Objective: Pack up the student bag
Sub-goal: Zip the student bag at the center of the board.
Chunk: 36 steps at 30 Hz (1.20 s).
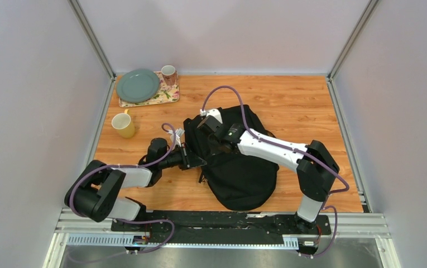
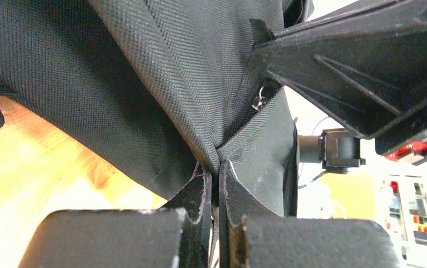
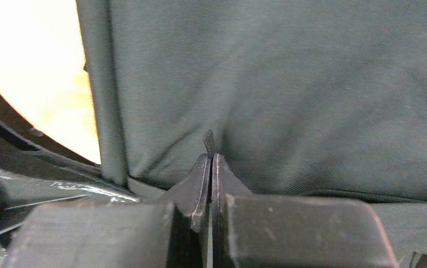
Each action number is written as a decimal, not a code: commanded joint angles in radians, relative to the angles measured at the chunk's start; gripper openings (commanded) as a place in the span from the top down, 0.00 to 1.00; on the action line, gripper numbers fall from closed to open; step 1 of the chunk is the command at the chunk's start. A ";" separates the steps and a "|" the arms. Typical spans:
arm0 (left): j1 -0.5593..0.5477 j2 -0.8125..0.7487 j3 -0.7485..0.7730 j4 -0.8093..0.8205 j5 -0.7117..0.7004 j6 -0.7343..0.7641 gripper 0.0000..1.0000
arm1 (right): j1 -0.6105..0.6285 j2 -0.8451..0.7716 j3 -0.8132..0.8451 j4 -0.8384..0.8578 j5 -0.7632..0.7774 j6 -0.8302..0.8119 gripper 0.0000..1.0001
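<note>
student bag [image 2: 144, 84] is matt black woven cloth, pretty coarse up close. table [image 1: 294, 95] is smooth wood grain, left hand [image 2: 215, 174] is grainy matt black plastic.

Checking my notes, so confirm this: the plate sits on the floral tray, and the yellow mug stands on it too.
One error. The top view shows the yellow mug on the table, off the tray. The plate does sit on the tray.

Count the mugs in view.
2. A yellow mug on the table left of the student bag; a pinkish mug on the floral tray at far left, beside the green plate. The bag could hide others.
</note>
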 commanded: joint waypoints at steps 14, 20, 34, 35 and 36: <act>0.057 -0.138 0.065 -0.347 -0.077 0.229 1.00 | -0.099 -0.162 -0.127 0.045 0.127 0.016 1.00; 0.085 -0.150 0.125 -0.462 -0.057 0.306 1.00 | -0.154 -0.213 -0.190 0.048 0.147 0.018 1.00; 0.105 -0.093 0.223 -0.530 0.000 0.360 1.00 | -0.346 -0.316 -0.363 0.085 0.134 0.030 1.00; 0.106 -0.086 0.240 -0.535 0.003 0.364 1.00 | -0.351 -0.319 -0.377 0.086 0.138 0.035 1.00; 0.106 -0.080 0.248 -0.535 0.008 0.367 1.00 | -0.358 -0.326 -0.385 0.085 0.147 0.042 1.00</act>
